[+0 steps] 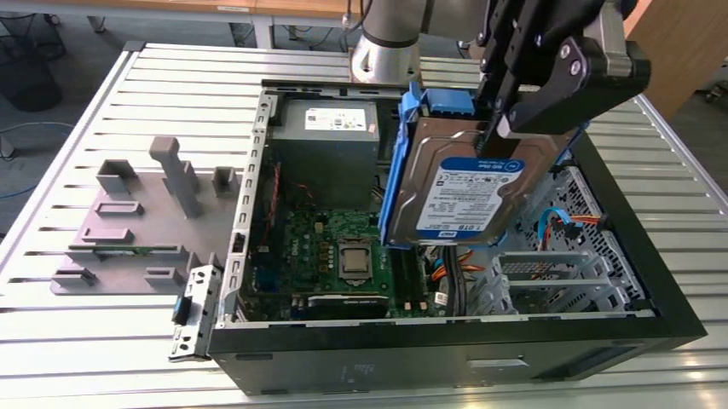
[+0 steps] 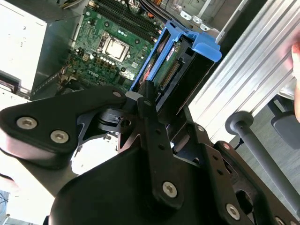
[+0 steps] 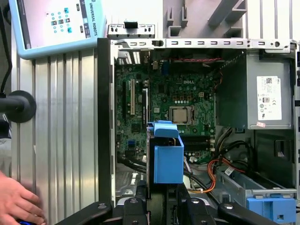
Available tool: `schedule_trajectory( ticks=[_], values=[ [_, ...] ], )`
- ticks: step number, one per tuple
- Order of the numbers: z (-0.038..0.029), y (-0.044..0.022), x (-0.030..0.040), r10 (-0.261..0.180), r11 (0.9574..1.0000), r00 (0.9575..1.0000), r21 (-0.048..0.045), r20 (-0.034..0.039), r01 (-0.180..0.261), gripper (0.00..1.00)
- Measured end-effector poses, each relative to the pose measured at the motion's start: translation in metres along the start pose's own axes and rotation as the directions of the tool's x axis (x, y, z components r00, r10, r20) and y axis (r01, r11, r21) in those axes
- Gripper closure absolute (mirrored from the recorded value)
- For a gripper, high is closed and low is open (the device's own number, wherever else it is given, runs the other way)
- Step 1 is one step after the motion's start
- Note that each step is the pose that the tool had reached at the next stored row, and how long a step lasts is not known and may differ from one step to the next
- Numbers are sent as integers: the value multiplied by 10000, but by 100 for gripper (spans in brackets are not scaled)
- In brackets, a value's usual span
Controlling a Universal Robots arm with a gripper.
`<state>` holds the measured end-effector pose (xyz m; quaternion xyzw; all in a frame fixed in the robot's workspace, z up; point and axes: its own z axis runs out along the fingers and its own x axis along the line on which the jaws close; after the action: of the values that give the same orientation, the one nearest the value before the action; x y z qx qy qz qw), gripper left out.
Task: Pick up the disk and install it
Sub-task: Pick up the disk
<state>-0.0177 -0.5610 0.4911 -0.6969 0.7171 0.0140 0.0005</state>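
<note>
We see the gripper [image 1: 500,141] pinching the disk [image 1: 476,192] by its upper edge, jaws clamped against it. The disk hangs nearly upright (blue rails along its sides) over the open computer case [image 1: 455,336], above the green circuit board [image 1: 341,243] and not yet seated. In the first wrist view, a person's hand [image 3: 16,202] rests on the slatted table [image 3: 61,140] beside the case.
</note>
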Motion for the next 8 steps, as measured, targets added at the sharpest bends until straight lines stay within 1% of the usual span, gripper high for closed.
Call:
schedule_trajectory(
  ticks=[4,8],
  values=[
    [-1,-2,78,6,10000,10000,0,-1,-6,65],
    [0,-9,123,11,10000,10000,0,0,-11,65]
  ],
)
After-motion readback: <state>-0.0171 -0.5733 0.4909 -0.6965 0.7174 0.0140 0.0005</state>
